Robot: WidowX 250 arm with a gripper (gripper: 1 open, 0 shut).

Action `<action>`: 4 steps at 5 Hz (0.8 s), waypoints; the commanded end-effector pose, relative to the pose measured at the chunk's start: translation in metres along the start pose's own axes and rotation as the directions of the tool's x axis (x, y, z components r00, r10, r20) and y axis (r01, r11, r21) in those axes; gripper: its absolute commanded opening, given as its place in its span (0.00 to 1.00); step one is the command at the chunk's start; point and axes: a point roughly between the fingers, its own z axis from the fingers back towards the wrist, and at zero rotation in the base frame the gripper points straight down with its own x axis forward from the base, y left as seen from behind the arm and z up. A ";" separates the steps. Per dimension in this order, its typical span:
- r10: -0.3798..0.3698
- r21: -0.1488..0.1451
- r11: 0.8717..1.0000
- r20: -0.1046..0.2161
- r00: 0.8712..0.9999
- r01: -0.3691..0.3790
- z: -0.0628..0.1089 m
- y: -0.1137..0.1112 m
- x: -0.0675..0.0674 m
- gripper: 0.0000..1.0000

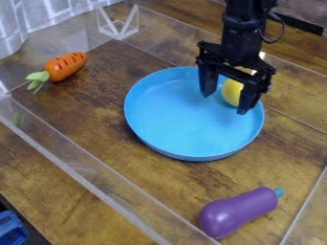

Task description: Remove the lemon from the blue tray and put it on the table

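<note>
The lemon (pixel 232 92) sits right in the blue tray (pixel 179 122), over by the raised rim, and here I am above it! My pincer (pixel 228 96) is wide open, black fingers spread on either side of the yellow fruit, though whether they touch it I cannot tell. Beside the tray, well apart from its rim, the orange carrot (pixel 63 66) lies on the brown surface (pixel 90 115), its green top showing. And on the opposite side of the tray, there's the purple eggplant (pixel 238 212), lying on its side!
</note>
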 end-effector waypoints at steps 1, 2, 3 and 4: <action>-0.003 0.002 1.000 0.083 0.997 0.003 0.018 0.002 0.019 1.00; -0.010 0.004 1.000 0.097 0.995 0.010 0.017 0.000 0.025 1.00; -0.053 0.000 0.999 0.099 0.994 0.053 0.006 -0.008 0.033 1.00; -0.064 -0.003 0.998 0.102 0.993 0.064 -0.004 -0.005 0.037 1.00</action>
